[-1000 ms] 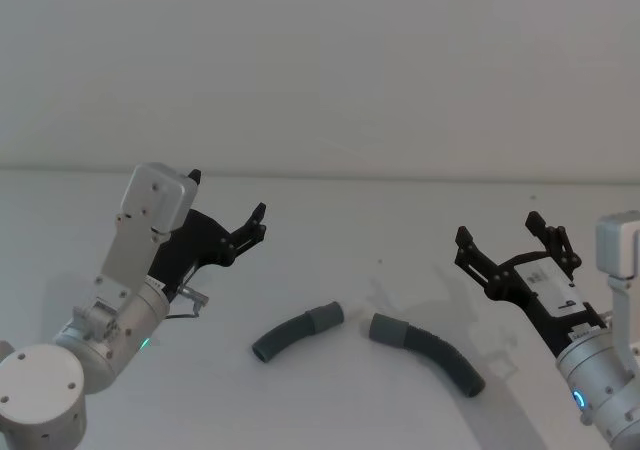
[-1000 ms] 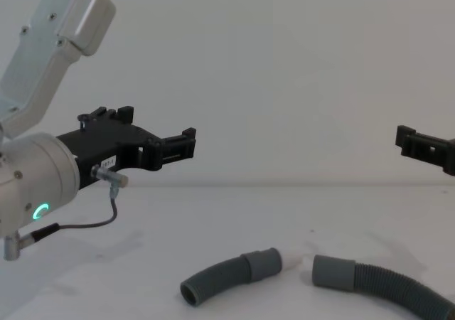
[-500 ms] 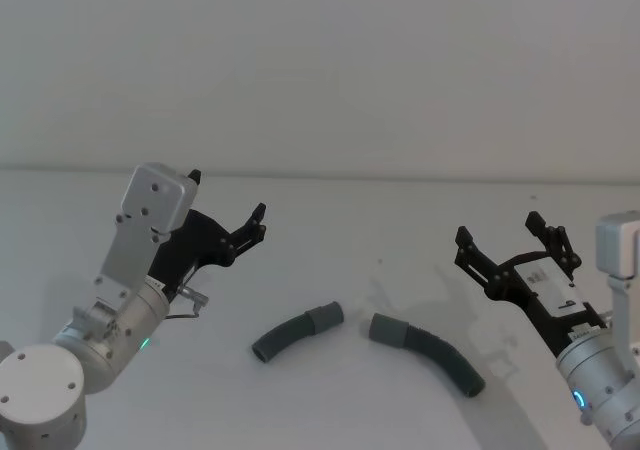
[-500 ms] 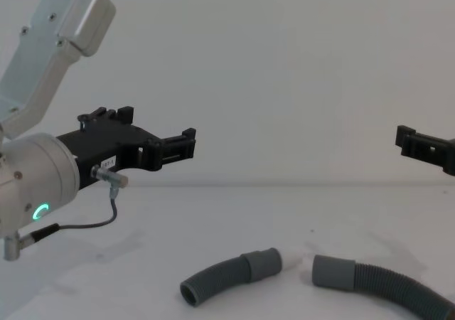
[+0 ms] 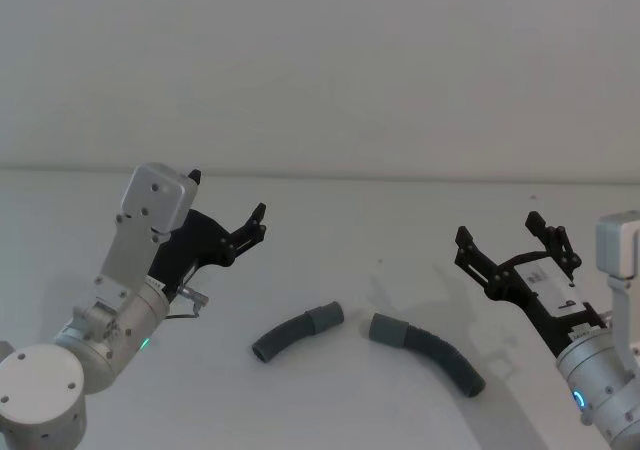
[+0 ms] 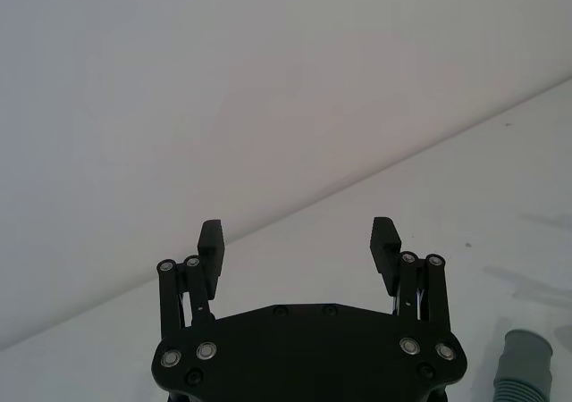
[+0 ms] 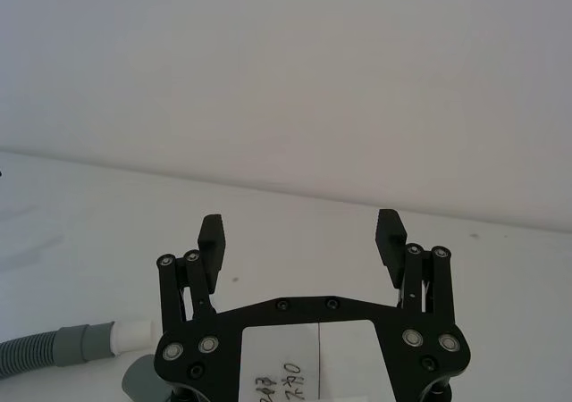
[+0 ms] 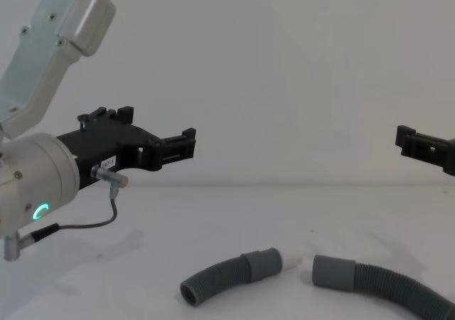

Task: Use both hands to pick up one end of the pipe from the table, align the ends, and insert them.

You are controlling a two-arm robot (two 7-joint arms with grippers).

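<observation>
The pipe lies on the white table [image 5: 390, 220] in two grey ribbed pieces. The short curved piece [image 5: 293, 333] has its cuff [image 5: 325, 317] facing the cuff [image 5: 387, 329] of the longer piece [image 5: 440, 355], with a small gap between the ends. In the right wrist view the short piece's cuff [image 7: 79, 343] carries a white tip [image 7: 130, 334]. My left gripper [image 5: 228, 194] hovers open above the table, left of and behind the short piece. My right gripper [image 5: 498, 228] hovers open to the right of the longer piece. Both hold nothing.
A thin black cable [image 8: 85, 225] loops under my left wrist, whose ring light [image 8: 41, 210] glows green. A plain pale wall [image 5: 320, 60] rises behind the table. Bare white surface surrounds the hose pieces on all sides.
</observation>
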